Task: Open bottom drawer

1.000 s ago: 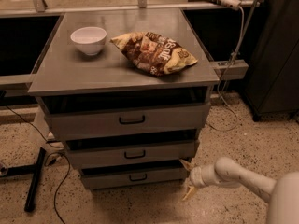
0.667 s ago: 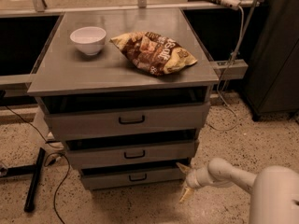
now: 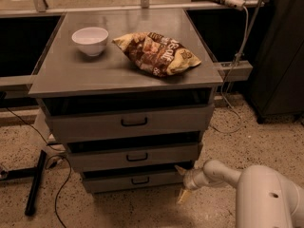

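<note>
The bottom drawer [image 3: 109, 183] is the lowest of three grey cabinet drawer fronts, with a small black bar handle [image 3: 140, 180] at its centre. My gripper [image 3: 182, 182] is low at the drawer's right end, right of the handle. Its pale fingers [image 3: 183, 195] are spread open with nothing between them: one points up toward the drawer's right corner, the other down toward the floor. My white arm [image 3: 266, 194] comes in from the lower right.
The cabinet top [image 3: 85, 70] holds a white bowl [image 3: 90, 40] and a chip bag [image 3: 156, 52]. The middle drawer [image 3: 137, 156] and top drawer [image 3: 133, 122] sit above. A black stand leg [image 3: 35, 189] and cables lie on the speckled floor at left. A dark cabinet [image 3: 280, 51] stands at right.
My gripper has moved a little left, closer to the bottom drawer's right end, and more of my arm has come into view. The drawers have not moved.
</note>
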### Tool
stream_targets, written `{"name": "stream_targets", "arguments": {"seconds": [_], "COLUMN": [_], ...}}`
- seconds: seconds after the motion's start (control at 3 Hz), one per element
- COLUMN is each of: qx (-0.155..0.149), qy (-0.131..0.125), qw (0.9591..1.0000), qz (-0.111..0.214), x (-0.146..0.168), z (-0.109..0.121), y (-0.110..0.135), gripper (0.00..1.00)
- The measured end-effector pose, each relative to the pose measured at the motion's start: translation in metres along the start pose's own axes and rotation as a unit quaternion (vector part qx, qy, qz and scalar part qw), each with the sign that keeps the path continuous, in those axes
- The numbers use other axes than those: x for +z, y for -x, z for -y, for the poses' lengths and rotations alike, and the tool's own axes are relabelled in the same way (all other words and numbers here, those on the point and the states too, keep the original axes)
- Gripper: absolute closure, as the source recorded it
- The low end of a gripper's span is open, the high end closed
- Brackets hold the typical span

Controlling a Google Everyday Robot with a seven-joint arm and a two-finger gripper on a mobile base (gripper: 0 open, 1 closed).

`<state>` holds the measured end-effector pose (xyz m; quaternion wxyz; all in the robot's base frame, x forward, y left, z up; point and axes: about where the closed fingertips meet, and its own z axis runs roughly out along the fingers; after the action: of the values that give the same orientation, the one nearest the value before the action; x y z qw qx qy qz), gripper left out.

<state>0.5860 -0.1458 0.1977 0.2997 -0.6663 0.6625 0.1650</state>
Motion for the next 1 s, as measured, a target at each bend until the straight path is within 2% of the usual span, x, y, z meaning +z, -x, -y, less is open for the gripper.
{"name": "stream_targets", "arguments": {"seconds": [0.67, 1.0], "qx": [-0.031, -0.041], "qy": [-0.022, -0.04], "qw": [0.9993, 0.9983], "qz": [-0.001, -0.007], "x": [0.026, 0.036], "z": [0.027, 0.037], "y": [0.006, -0.001], "gripper": [0.0, 0.0]}}
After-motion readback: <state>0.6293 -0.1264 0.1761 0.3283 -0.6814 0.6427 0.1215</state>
